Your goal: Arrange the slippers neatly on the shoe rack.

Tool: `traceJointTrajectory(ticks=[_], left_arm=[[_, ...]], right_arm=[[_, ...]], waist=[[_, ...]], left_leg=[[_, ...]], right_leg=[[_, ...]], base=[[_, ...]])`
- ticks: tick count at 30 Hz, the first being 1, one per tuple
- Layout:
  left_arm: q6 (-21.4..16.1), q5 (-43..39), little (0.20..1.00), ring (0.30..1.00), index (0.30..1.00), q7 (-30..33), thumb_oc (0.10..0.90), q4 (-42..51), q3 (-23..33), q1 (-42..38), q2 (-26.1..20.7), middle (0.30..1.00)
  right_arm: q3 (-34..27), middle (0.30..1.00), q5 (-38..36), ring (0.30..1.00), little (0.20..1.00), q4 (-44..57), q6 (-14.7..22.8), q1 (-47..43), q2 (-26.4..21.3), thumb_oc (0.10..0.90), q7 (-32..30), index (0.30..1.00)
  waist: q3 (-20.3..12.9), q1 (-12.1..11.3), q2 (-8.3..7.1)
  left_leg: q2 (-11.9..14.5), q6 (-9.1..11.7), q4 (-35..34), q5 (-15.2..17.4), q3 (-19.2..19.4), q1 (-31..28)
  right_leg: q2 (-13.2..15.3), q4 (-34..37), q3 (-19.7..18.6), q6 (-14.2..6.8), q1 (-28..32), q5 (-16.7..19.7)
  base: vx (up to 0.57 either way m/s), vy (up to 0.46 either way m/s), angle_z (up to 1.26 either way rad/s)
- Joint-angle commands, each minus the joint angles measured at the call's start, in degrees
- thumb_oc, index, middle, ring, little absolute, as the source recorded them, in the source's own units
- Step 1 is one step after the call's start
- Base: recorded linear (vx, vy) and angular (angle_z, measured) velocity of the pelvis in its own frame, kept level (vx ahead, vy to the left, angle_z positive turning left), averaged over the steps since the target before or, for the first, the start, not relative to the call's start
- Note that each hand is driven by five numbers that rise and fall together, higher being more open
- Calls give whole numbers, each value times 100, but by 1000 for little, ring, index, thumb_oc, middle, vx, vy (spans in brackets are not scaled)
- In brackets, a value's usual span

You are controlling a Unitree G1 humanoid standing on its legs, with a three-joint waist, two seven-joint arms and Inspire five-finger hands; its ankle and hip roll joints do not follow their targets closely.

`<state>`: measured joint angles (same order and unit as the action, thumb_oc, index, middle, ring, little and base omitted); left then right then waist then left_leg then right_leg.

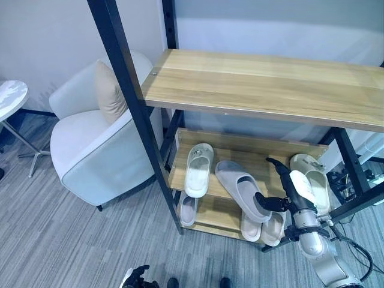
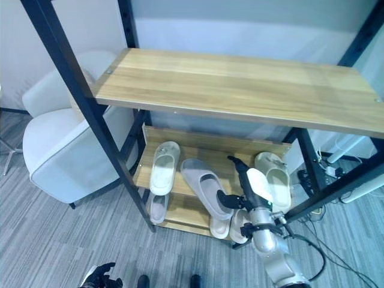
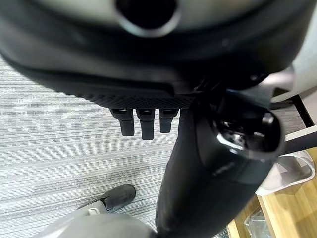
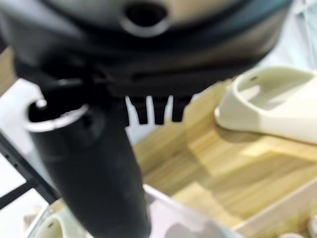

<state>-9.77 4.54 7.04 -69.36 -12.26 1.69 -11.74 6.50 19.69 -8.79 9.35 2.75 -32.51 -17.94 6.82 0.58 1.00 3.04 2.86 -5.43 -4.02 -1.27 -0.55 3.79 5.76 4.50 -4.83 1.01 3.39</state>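
The shoe rack's middle shelf (image 1: pixel 264 157) carries a white slipper (image 1: pixel 198 169) at the left, a grey slipper (image 1: pixel 242 189) lying askew in the middle and a cream slipper (image 1: pixel 313 179) at the right. My right hand (image 1: pixel 295 187) is at the grey slipper's heel end. Its fingers are straight and point into the shelf, and its thumb (image 1: pixel 266 203) reaches over the slipper's opening. In the right wrist view the grey slipper (image 4: pixel 185 220) lies below the thumb (image 4: pixel 94 163), with the cream slipper (image 4: pixel 277 106) beyond. My left hand (image 1: pixel 139 277) hangs low near the floor, fingers relaxed.
More slippers sit on the bottom shelf (image 1: pixel 188 210) (image 1: pixel 267 228). The wide top shelf (image 1: pixel 258 84) overhangs the work. A slanted black post (image 1: pixel 135 108) stands at the rack's left front. A white armchair (image 1: pixel 90 150) and a round table (image 1: pixel 11 96) are to the left.
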Motion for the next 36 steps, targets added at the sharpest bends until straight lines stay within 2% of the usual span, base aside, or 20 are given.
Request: traceJointTrajectory(ticks=[1,19,20,21,22,23,30,34,36], left_arm=[[-26,91,900,900,900,-9,800,-490,-353,-117,99,900],[-91,-23,900,900,900,109,800,-478,-502,-201,99,900],[-96,-37,900,900,900,120,800,-460,-526,-225,101,900],[-102,-46,900,900,900,140,800,-441,-534,-243,104,900],[-102,-53,900,900,900,143,800,-436,-539,-257,106,900],[-109,-55,900,900,900,156,800,-422,-559,-273,114,900],[-110,4,900,900,900,208,800,-400,-551,-280,127,900],[-103,25,900,900,900,223,800,-402,-525,-254,132,900],[-52,62,900,900,900,296,800,-428,-483,-223,161,900]], right_arm=[[-480,900,-183,900,900,411,440,-796,-33,800,-500,900],[-147,900,-452,900,900,-322,412,-1578,-95,800,-752,900],[-127,771,-445,771,771,-342,401,-1607,-87,714,-760,771],[-114,481,-447,481,481,-371,394,-1617,-69,521,-771,481],[-113,338,-443,338,338,-398,386,-1623,-62,425,-788,338],[-110,300,-447,300,300,-437,378,-1622,-42,400,-812,300],[-235,300,-381,300,300,-429,343,-1394,75,400,-890,300],[-418,300,-321,300,300,-372,322,-1201,139,400,-1040,300],[-694,300,-354,300,300,-186,277,-937,313,400,-1278,300]], waist=[[33,-299,-182],[339,-574,-167],[358,-584,-168],[367,-589,-170],[369,-593,-175],[377,-596,-180],[342,-565,-197],[302,-522,-195],[234,-439,-186]], left_leg=[[-231,-90,43,606,-121,-187],[-277,-57,43,480,-319,244],[-283,-52,43,474,-321,263],[-283,-48,43,471,-323,280],[-283,-47,43,470,-329,288],[-287,-48,43,474,-334,294],[-304,-62,43,522,-321,227],[-310,-72,43,561,-311,161],[-308,-92,43,609,-264,57]], right_leg=[[30,-76,-102,-257,274,-634],[23,-76,99,-240,-73,-609],[25,-76,107,-238,-88,-607],[27,-76,115,-238,-98,-609],[28,-76,119,-239,-104,-610],[29,-76,126,-241,-108,-613],[65,-76,142,-257,-43,-625],[73,-76,132,-264,10,-639],[81,-76,104,-277,99,-649]], base=[[8,0,4],[3,5,8],[-6,8,7],[0,0,0],[4,4,3],[0,0,0],[15,6,3],[0,0,0],[0,0,0]])
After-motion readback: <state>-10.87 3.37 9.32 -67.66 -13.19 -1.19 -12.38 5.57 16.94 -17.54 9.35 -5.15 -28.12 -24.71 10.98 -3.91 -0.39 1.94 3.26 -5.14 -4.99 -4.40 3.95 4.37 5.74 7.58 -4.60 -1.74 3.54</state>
